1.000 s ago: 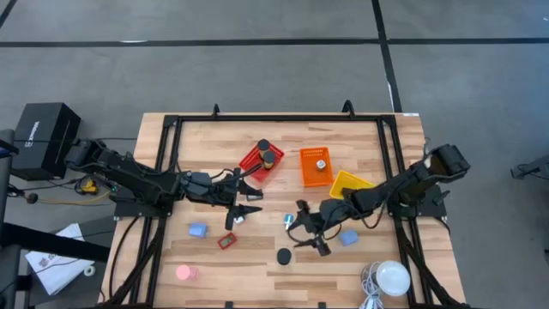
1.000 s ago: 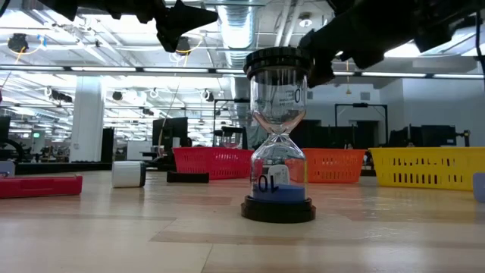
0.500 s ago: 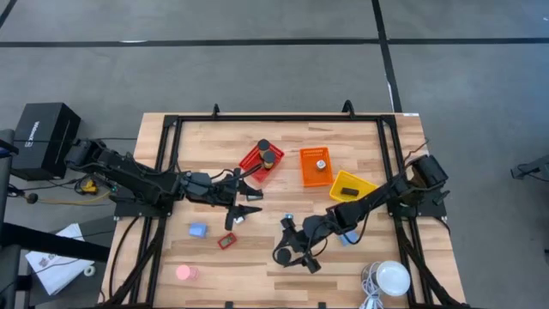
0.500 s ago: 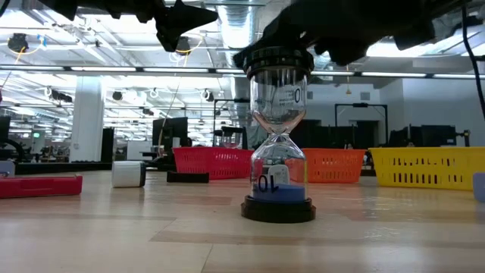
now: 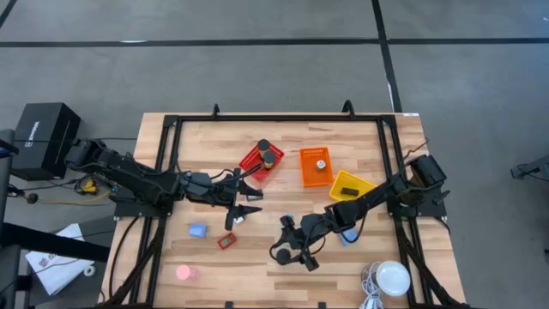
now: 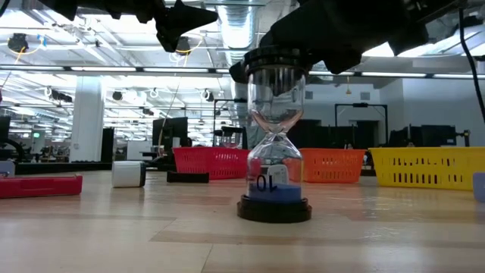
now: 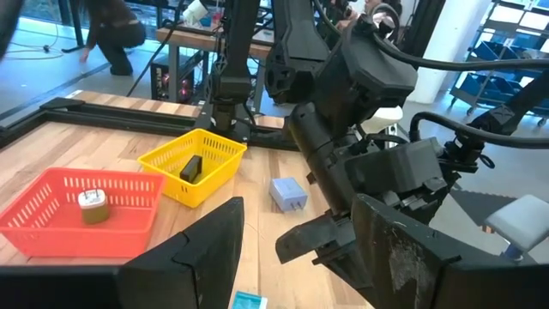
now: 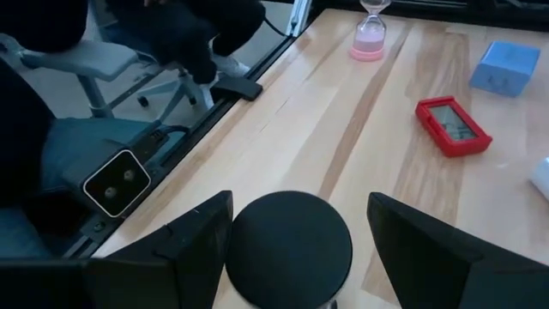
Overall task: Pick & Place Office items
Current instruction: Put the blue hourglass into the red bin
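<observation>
At table centre, toward six o'clock, my right gripper (image 5: 284, 254) straddles the hourglass's black cap (image 8: 288, 250), jaws apart, not yet clamped. Hourglass (image 6: 274, 144) stands upright on the table (image 5: 257, 275). Step: grasp. Next: close, lift straight. Left gripper (image 5: 244, 206) waits open at nine o'clock.

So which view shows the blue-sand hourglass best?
The low view: the hourglass stands whole, side on, glass, blue sand and both black caps visible. The right wrist view shows only its round black top cap between the right gripper's open fingers. The high view gives a small dark disc. The left wrist view misses it.
</observation>
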Available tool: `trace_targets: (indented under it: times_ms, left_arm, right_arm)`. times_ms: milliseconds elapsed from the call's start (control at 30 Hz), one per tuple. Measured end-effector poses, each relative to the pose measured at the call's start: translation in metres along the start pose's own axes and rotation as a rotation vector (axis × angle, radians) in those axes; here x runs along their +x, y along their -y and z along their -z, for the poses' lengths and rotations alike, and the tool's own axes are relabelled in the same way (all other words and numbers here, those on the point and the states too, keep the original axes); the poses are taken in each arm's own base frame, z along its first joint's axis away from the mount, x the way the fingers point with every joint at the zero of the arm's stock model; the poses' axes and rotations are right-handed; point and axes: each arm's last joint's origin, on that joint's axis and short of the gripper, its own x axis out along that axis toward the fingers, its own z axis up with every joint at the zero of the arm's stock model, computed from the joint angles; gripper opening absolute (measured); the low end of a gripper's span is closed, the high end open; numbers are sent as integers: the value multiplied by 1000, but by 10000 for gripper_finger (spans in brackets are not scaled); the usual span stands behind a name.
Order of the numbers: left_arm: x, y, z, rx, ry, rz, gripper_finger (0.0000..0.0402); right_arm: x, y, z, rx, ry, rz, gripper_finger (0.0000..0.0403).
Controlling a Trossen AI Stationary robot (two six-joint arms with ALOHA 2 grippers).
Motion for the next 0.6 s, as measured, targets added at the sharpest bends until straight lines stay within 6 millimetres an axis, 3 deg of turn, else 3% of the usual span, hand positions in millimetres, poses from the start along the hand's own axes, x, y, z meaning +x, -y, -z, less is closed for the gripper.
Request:
trace_targets:
  times_ms: [600]
  left_arm:
    - [0, 0, 0, 0, 0, 0, 214]
  right_arm:
    - [0, -2, 2, 7, -14, -6, 262]
